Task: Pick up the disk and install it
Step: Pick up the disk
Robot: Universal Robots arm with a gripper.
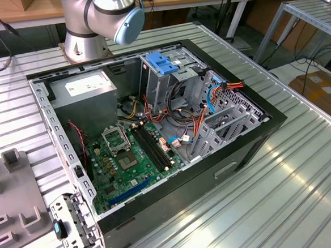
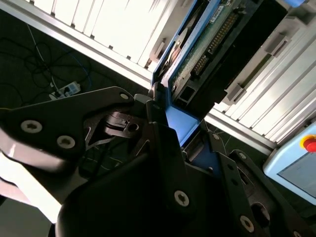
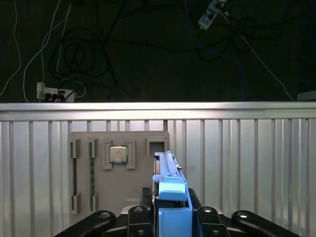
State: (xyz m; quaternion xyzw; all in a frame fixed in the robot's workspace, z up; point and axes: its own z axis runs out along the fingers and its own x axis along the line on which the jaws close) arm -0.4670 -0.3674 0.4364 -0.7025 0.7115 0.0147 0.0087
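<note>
My gripper (image 3: 170, 210) is shut on the disk (image 3: 170, 190), held edge-on above the ribbed metal table; the disk's blue carrier rail stands between the black fingers (image 3: 143, 207). In the second wrist view the disk (image 2: 207, 39) shows its green circuit board and blue frame, clamped where the gripper (image 2: 165, 121) closes on its blue end. The open computer case (image 1: 155, 136) lies on the table in the exterior view, with the upright drive cage (image 1: 162, 64) with a blue top at its far side. The arm's base (image 1: 101, 15) stands behind the case.
A grey fixture plate (image 3: 118, 170) holding a processor (image 3: 117, 154) and memory sticks (image 3: 91, 170) lies under the gripper, near the table edge (image 3: 158, 106). Cables and a power strip (image 3: 54, 91) lie on the floor beyond. A pendant with a red button (image 2: 298, 158) sits nearby. The power-supply box (image 1: 86, 87) fills the case's far corner.
</note>
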